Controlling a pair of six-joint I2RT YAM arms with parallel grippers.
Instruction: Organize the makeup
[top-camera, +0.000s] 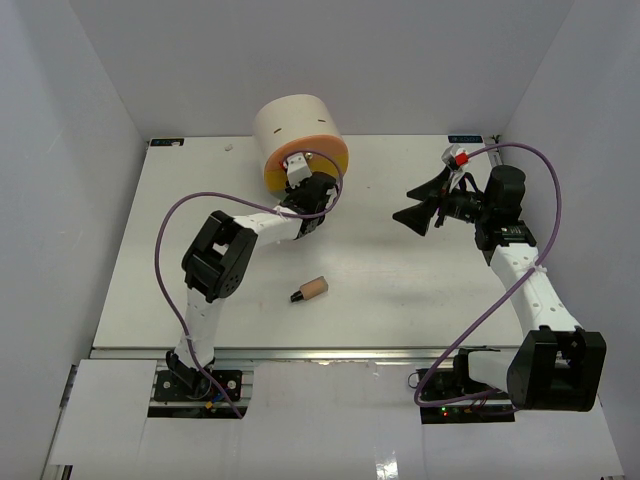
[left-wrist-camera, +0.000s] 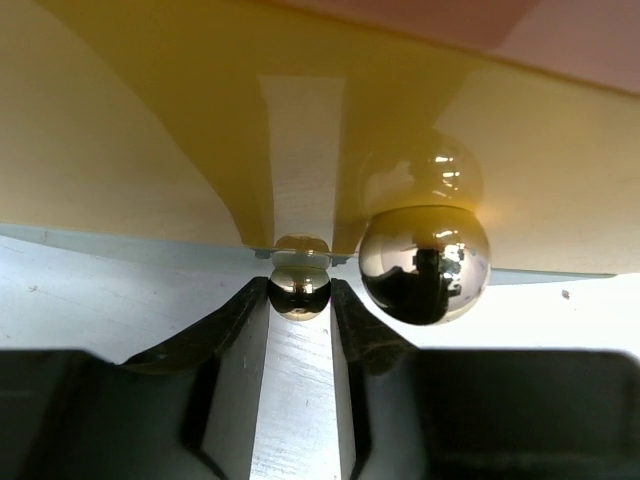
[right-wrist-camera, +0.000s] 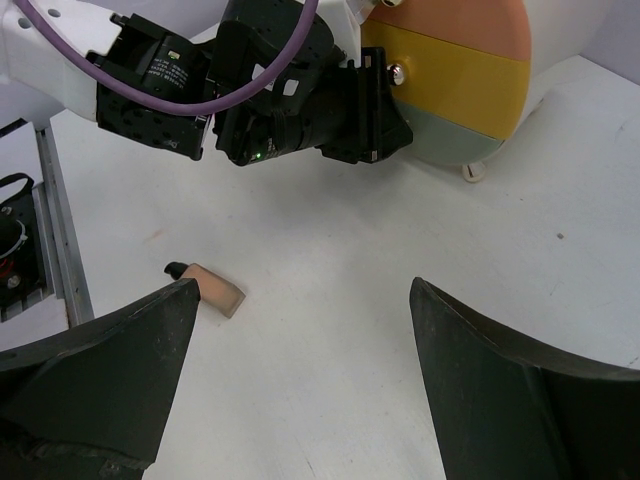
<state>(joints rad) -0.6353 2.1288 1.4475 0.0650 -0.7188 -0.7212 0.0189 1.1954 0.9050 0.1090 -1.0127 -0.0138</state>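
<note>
**Barely begun: bottle out on the table, drawer not yet open**

So far you have nothing visibly put away. The only piece of makeup in view is one tan bottle (top-camera: 311, 290) with a black cap. It lies on its side on the bare table (top-camera: 420, 300), near the middle, cap pointing left. The round drawer unit (top-camera: 300, 135) stands at the far side, and none of its drawers looks pulled out.

Your left pincer (left-wrist-camera: 299, 300) is up against the grey-green bottom drawer (left-wrist-camera: 150, 130), its jaws pressed in on the small metal knob (left-wrist-camera: 300, 285) from both sides. By my reading you are at the drawer-opening step, with opening, loading and closing all left to do.

The bottle sits well apart from that pincer, on its near side. Your right pincer (top-camera: 410, 204) hangs spread wide and holds nothing. The bottle lies to its left and nearer to you, clear of both fingers.
</note>
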